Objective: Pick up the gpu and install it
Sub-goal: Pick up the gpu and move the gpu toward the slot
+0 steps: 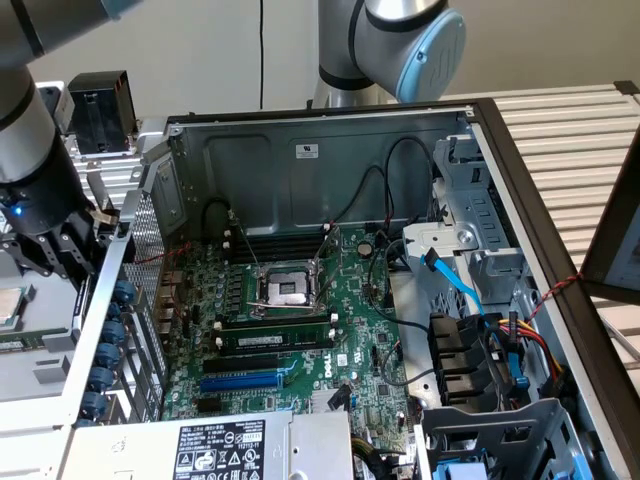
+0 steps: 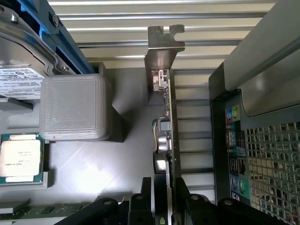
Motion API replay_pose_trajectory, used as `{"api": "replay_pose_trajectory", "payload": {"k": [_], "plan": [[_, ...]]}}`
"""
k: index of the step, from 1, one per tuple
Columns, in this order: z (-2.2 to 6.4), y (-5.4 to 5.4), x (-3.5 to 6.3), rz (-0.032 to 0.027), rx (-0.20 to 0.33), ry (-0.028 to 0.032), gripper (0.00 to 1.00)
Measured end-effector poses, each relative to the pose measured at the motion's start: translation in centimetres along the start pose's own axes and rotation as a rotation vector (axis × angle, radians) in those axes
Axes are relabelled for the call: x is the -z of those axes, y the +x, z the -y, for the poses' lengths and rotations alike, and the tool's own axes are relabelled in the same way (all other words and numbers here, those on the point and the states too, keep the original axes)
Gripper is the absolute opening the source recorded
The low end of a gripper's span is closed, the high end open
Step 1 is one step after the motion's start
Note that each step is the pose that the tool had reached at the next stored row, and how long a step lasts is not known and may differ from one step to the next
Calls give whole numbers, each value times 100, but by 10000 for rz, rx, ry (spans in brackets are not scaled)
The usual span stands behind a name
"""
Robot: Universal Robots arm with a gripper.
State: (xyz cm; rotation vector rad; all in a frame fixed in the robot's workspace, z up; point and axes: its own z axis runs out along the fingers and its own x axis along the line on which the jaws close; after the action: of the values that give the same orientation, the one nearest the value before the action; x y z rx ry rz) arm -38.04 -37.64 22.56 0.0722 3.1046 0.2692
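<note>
Black hand (image 2: 164,194) clamps the gpu (image 2: 165,93) edge-on, its lower end hidden between the fingers (image 2: 146,199).

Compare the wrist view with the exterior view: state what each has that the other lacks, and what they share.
Wrist view: the gpu edge-on with its metal bracket, clamped in the claw, beside a gray block. Exterior view: the motherboard with its CPU socket, memory sticks and the power supply. Shared: the loose CPU in its tray and the case's perforated rear wall.
</note>
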Motion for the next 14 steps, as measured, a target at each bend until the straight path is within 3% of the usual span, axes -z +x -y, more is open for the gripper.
{"api": "replay_pose_trajectory", "payload": {"k": [14], "plan": [[0, 0, -7, -23, -81, 2, 33]]}}
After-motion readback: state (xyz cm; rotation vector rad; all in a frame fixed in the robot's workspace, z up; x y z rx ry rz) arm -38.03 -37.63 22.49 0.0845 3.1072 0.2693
